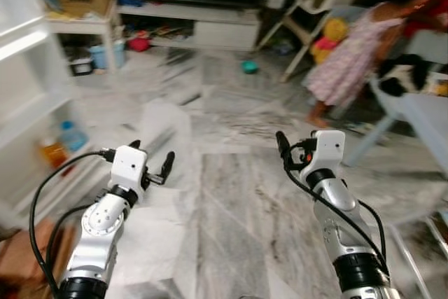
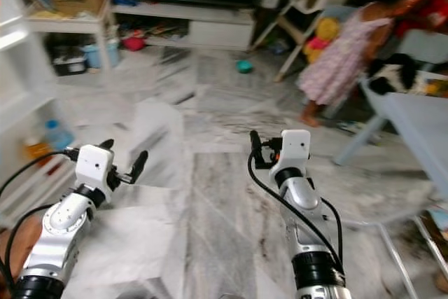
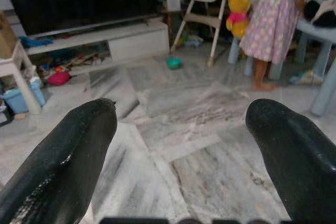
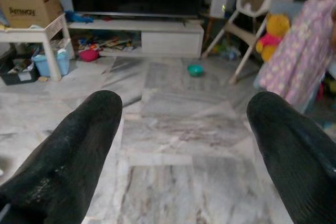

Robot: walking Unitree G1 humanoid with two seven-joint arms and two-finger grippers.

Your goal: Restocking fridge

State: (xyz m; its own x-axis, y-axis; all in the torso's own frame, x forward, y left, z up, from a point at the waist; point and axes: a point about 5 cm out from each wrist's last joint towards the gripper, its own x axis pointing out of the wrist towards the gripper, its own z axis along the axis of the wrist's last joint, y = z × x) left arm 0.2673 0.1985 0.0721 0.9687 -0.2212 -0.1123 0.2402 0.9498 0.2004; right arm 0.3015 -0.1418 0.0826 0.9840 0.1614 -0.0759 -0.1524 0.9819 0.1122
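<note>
1. My left gripper is held up in front of me over the marble floor, jaws spread apart and grasping nothing.
2. My right gripper is raised level with it, jaws likewise released and bare, as the right wrist view confirms.
3. The fridge door stands open at my left edge, its lower shelf holding a blue-capped bottle and an orange one.
4. I judge I am between items: nothing is in hand to restock, so the next need is to find one.
5. To do this well I should turn slowly, since a person in a pink dress stands ahead on my right beside a grey chair.
</note>
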